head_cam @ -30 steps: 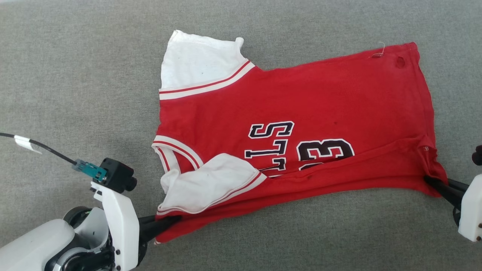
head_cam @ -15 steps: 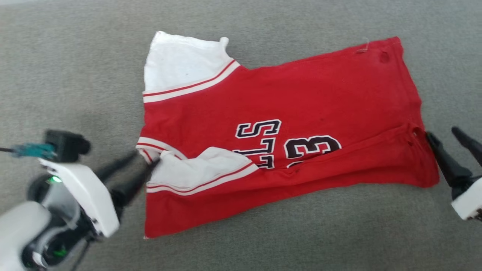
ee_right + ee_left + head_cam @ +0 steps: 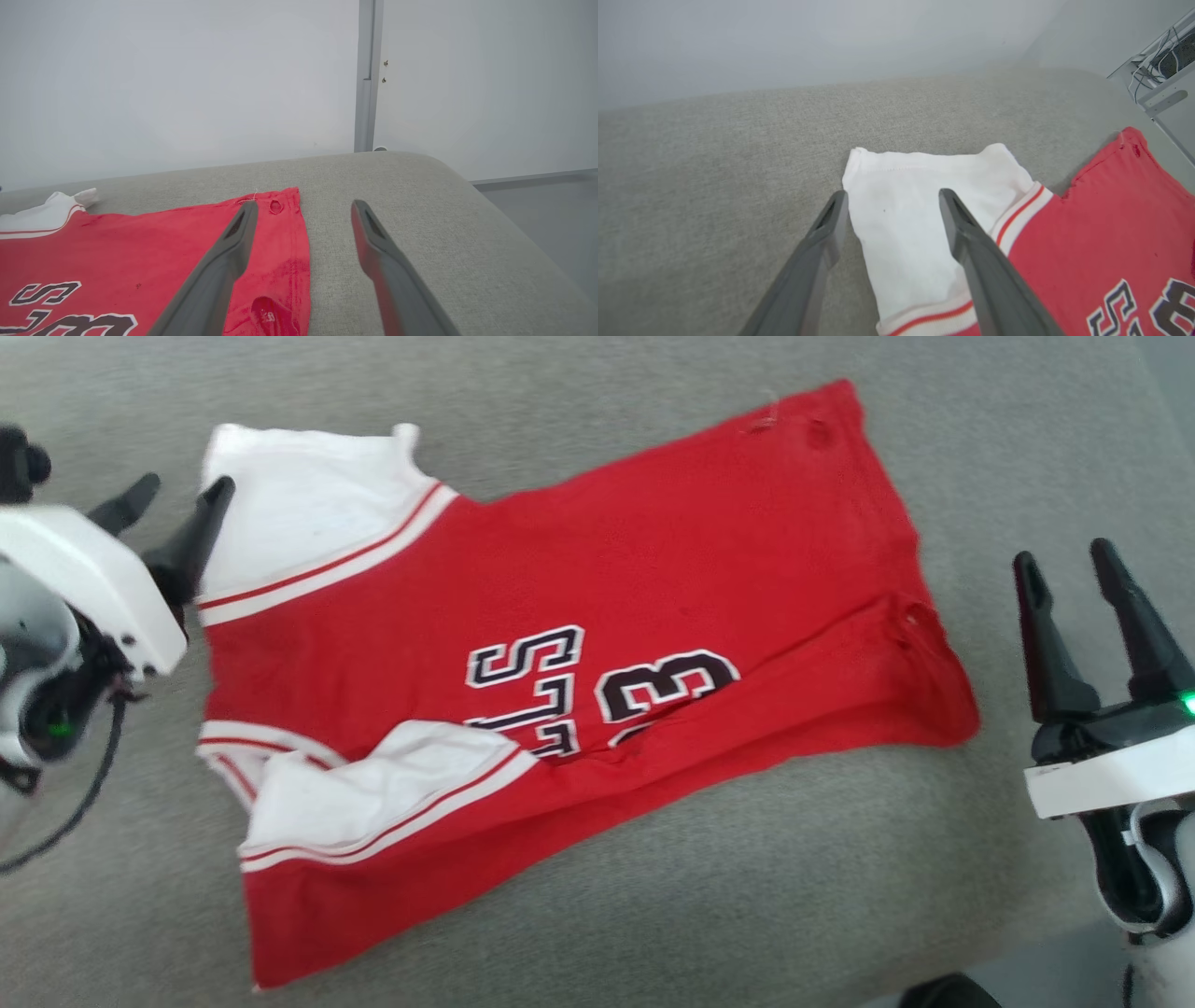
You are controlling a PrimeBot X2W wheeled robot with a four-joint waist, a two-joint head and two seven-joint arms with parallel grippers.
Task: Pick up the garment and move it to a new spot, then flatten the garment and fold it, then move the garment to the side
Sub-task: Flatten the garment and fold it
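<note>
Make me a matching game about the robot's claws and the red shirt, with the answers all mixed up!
1 left claw
2 right claw
3 near sleeve
4 letter S

a black, white outline
b open, beside the hem
c folded onto the red body
d open, at the far sleeve

Pairs: 1-d, 2-b, 3-c, 4-a

- Looks like a robotics lab or test room.
- Bare pale wall panels [image 3: 187, 93], joined by a metal strip [image 3: 366, 74].
- Grey padded work surface [image 3: 653, 915]; loose cables [image 3: 1164, 56] bundled nearby.
</note>
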